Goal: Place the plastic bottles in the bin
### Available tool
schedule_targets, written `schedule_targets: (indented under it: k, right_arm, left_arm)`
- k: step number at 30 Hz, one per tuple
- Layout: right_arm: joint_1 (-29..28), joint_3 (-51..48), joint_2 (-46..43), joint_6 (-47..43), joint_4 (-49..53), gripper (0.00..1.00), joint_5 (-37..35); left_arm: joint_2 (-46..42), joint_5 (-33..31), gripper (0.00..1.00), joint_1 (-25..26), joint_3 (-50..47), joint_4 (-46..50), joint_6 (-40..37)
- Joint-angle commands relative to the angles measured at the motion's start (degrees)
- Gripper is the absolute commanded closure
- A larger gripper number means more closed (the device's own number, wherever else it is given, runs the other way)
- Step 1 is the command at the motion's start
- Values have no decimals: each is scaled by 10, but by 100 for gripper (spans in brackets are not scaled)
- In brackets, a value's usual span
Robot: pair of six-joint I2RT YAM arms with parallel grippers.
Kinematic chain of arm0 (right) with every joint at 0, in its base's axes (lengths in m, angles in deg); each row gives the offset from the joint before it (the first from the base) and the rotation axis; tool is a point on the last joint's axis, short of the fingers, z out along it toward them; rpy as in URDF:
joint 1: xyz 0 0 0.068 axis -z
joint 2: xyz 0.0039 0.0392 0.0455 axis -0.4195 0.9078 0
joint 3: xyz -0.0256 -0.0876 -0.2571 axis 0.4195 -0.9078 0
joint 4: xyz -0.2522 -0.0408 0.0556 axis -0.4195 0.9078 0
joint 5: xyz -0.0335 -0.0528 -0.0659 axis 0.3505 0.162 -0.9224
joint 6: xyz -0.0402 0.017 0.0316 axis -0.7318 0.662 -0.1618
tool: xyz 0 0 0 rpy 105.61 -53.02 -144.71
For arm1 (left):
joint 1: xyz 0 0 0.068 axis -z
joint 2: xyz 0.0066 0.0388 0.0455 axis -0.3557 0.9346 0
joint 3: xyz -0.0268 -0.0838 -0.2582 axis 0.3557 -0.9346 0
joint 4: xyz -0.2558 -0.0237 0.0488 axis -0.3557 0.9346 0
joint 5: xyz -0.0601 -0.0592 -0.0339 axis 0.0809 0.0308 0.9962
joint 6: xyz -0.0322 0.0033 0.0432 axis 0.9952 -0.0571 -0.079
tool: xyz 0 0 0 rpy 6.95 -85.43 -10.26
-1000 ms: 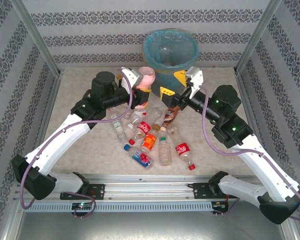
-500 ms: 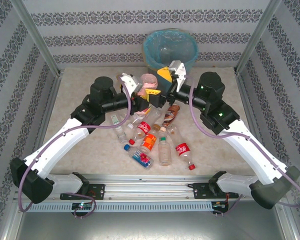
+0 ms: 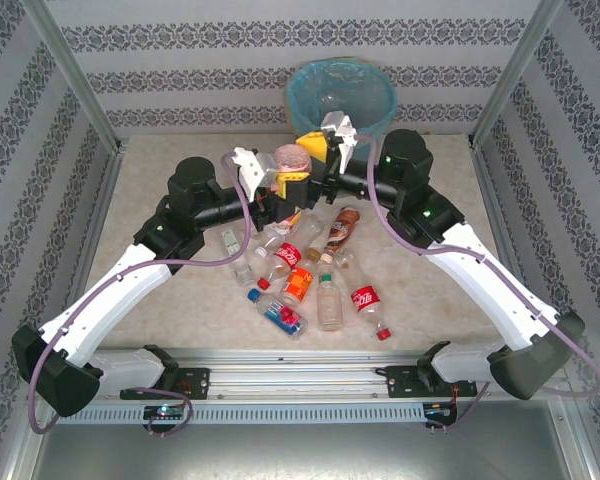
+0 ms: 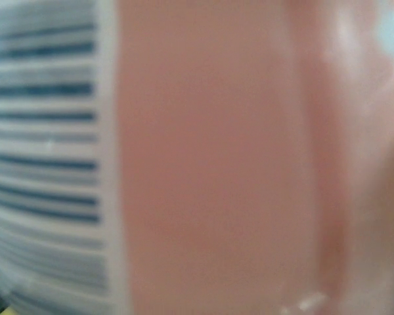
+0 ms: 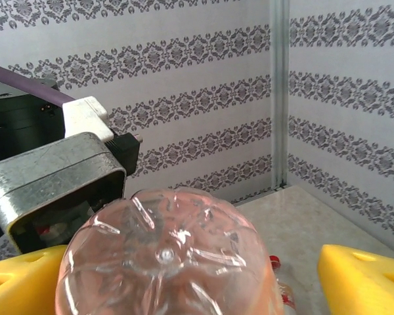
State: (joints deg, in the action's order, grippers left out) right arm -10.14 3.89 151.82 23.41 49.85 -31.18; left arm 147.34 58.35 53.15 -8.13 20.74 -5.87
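Nearest my bases, the loose plastic bottles [image 3: 329, 300] lie scattered in a cluster on the speckled table [image 3: 160, 190]. A blue-labelled bottle [image 3: 278, 312] and a red-labelled bottle [image 3: 367, 298] are at the front, with orange, red and brown labels behind them.

Over the far side of that cluster my left gripper [image 3: 288, 178] is clamped on a pink bottle [image 3: 293, 158], held clear of the table. From my left wrist, its pink label and barcode blur right against the lens.

My right gripper [image 3: 318, 150] faces it from the other side, jaws spread wide. From my right wrist, the bottle's ribbed clear base sits between my yellow fingers [image 5: 361, 279], which are not closed on it.

Beyond both grippers, at the table's far edge against the patterned wall, stands the bin [image 3: 298, 95], its light blue liner open at the top. The pink bottle hangs just in front of it, not inside.
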Motion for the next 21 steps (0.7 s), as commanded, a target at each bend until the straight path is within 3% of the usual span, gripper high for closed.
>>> schedule_targets:
  k: [1, 6, 12, 17, 21]
  right_arm:
    - [-7, 24, 15, 10, -9, 9, 29]
    - [-10, 28, 27, 10, -12, 12, 31]
    - [-10, 33, 28, 5, -10, 24, 18]
    - [-10, 28, 18, -8, -12, 33, -11]
    - [-10, 28, 8, -16, -10, 39, -32]
  left_arm:
    - [-16, 11, 81, 11, 2, -37, 7]
    - [-25, -3, 81, 11, 1, -31, 7]
    - [-27, -17, 80, 11, 1, -24, 3]
    - [-28, -26, 73, 12, 1, -23, -8]
    - [-28, -40, 49, 11, -1, -38, -19]
